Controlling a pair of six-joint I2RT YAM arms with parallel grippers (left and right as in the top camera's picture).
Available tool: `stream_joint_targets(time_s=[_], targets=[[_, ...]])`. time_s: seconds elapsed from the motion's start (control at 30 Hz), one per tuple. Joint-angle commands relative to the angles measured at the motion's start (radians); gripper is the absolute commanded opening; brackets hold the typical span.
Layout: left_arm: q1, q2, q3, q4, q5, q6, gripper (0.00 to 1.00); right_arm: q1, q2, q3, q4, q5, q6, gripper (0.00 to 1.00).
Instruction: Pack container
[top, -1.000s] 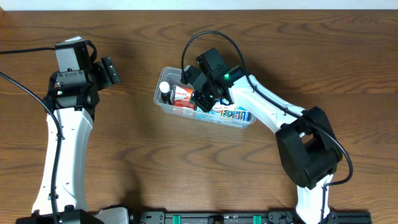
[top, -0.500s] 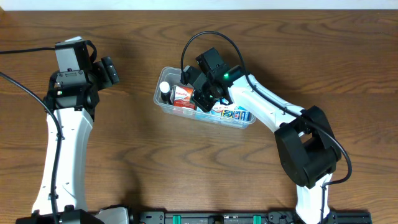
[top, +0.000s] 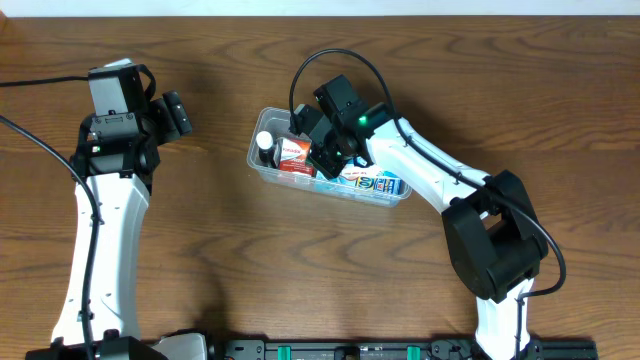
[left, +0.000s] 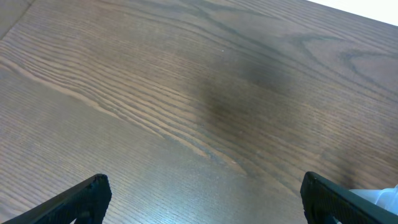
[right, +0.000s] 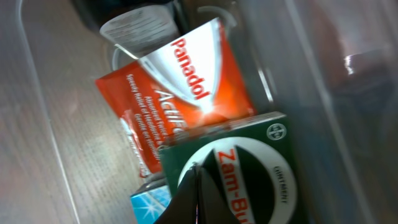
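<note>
Inside the container (top: 300, 184) you have a white-capped bottle (top: 264, 143) at the 9 o'clock end. Next to it is a red and white Panadol box (top: 292, 155), and a blue box (top: 378, 183) lies toward the 3 o'clock end. From the right wrist view, a green Zam-Buk box (right: 249, 155) lies against the Panadol box (right: 186, 99), overlapping its lower edge. The bottle (right: 134, 28) sits at 11 o'clock and a blue corner (right: 149, 205) at 7 o'clock. The clear wall (right: 311, 93) runs down the 3 o'clock side.

The container sits mid-table (top: 300, 260), at about 4 o'clock from your left gripper (top: 178, 115) and well apart from it. That left gripper (left: 205, 182) has its fingers spread wide over bare wood. Your right gripper (top: 322, 158) hangs directly over the container's middle. Its fingers are pressed together (right: 198, 171) just above the Zam-Buk box, and nothing is visible between them.
</note>
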Motion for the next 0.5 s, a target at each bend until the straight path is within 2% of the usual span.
stream_joint_targets(time_s=[0.0, 0.47], targets=[[0.004, 0.011, 0.015, -0.002, -0.011, 0.005, 0.98, -0.003, -0.016, 0.048, -0.002, 0.031, -0.015, 0.01], [0.004, 0.011, 0.015, -0.002, -0.011, 0.005, 0.98, -0.011, 0.039, 0.017, -0.008, 0.119, -0.016, 0.01]])
